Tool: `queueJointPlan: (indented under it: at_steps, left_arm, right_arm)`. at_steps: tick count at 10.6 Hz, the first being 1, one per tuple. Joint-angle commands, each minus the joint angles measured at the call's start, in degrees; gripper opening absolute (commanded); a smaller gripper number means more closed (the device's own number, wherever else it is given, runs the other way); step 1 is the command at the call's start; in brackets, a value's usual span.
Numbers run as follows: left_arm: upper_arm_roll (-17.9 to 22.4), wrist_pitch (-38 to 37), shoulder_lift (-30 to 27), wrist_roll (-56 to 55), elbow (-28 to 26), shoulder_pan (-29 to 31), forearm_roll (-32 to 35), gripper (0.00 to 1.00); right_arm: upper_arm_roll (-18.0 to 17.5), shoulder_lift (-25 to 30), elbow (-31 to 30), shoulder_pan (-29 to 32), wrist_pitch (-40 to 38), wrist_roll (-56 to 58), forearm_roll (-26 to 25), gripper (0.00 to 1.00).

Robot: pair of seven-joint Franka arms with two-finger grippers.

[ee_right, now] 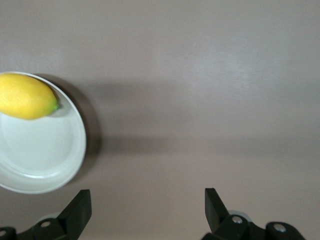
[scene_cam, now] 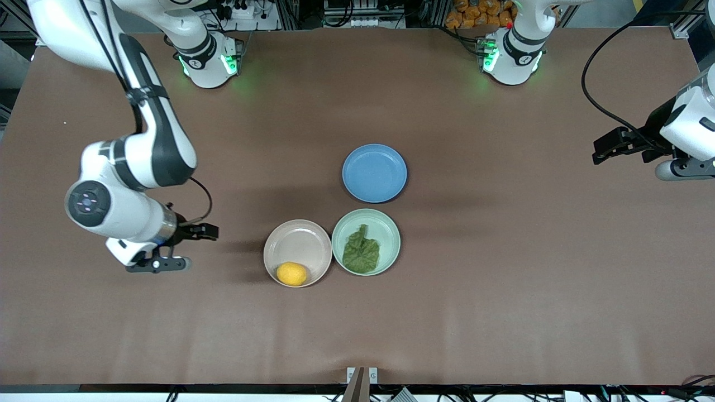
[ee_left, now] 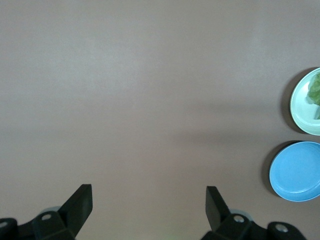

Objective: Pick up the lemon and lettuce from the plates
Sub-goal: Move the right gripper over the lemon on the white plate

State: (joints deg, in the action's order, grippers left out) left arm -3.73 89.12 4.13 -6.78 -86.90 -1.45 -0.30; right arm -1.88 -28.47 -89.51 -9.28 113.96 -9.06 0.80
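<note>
We see the black fingers (ee_right: pixel 80 212) of the right gripper (ee_right: pixel 145 210) spread wide with nothing between them but bare brown table covering (scene_cam: pixel 503 290); in the front view this right gripper (scene_cam: pixel 187 245) hangs over the table toward the right arm's end, at about nine o'clock from the pale beige-pink round shallow plate (scene_cam: pixel 298 245). The black fingers (ee_left: pixel 80 207) of the left gripper (ee_left: pixel 147 207) likewise stand fully apart and empty, and that left gripper (scene_cam: pixel 606 151) hovers over the left arm's end of the table, at roughly two o'clock from the plates and well apart from them. Moving outward to the things themselves, the small oval yellow-orange lemon (scene_cam: pixel 291 273) lies in the beige-pink plate, near its rim at about seven o'clock (the right wrist view shows the lemon (ee_right: pixel 25 96) resting against the plate's edge (ee_right: pixel 75 150)). The flat, crinkled dark green lettuce leaf (scene_cam: pixel 361 252) lies in the pale mint green round plate (scene_cam: pixel 389 229), its stem tip pointing toward twelve o'clock. The two plates sit just beside each other, rims nearly touching, the green one at three o'clock from the beige-pink one. A round blue plate (scene_cam: pixel 374 172) sits farther from the front camera, at twelve o'clock from the green plate, and holds nothing.
</note>
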Motion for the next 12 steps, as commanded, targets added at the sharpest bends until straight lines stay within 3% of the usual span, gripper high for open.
queueJointPlan:
  at_steps: [1,3,5,8,12]
  left_arm:
    - [-0.23,-1.05,-0.53,-0.16,0.33,-0.04,1.44,1.0]
    - [-0.23,-1.05,-0.61,0.1,0.07,0.05,1.53,1.0]
    - [-0.31,-1.58,-0.88,0.01,0.33,-0.04,1.53,1.0]
    - [-1.01,-0.88,0.96,-1.04,0.42,-2.14,1.44,1.0]
    - [-2.95,1.31,7.8,-1.04,0.5,-7.58,0.56,1.0]
  right_arm:
    - [0.04,-6.58,7.14,-3.46,-0.05,-7.71,0.0,1.0]
    - [0.04,-9.13,9.44,-4.08,2.56,-9.13,0.08,1.0]
    - [0.04,-10.98,9.62,-4.87,11.25,-7.74,0.08,1.0]
    - [0.04,-11.87,9.71,-7.15,13.3,-6.42,-0.53,1.0]
    - [0.04,-14.06,9.71,-8.12,18.92,3.74,-0.62,1.0]
